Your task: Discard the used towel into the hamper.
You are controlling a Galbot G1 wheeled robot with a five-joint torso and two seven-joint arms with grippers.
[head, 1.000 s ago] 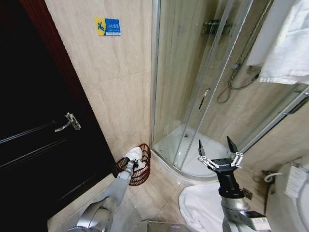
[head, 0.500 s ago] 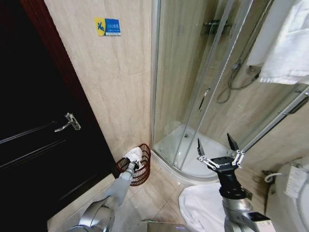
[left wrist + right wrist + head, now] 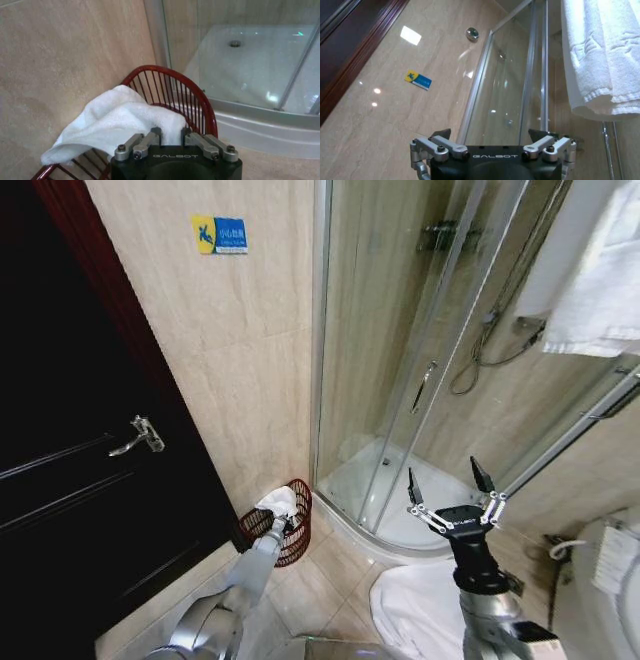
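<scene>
I had my left gripper point(image 3: 170, 138) with its jaws opening to let go of the towel point(image 3: 117, 123), which hung right over the hamper point(image 3: 192, 98) below, while my right gripper point(image 3: 449, 484) waited wide open, far off.

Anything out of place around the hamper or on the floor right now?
Yes: a white cloth lies crumpled on the floor tiles below the open right gripper. At the hamper, the left gripper is letting go of the towel over its rim.
</scene>
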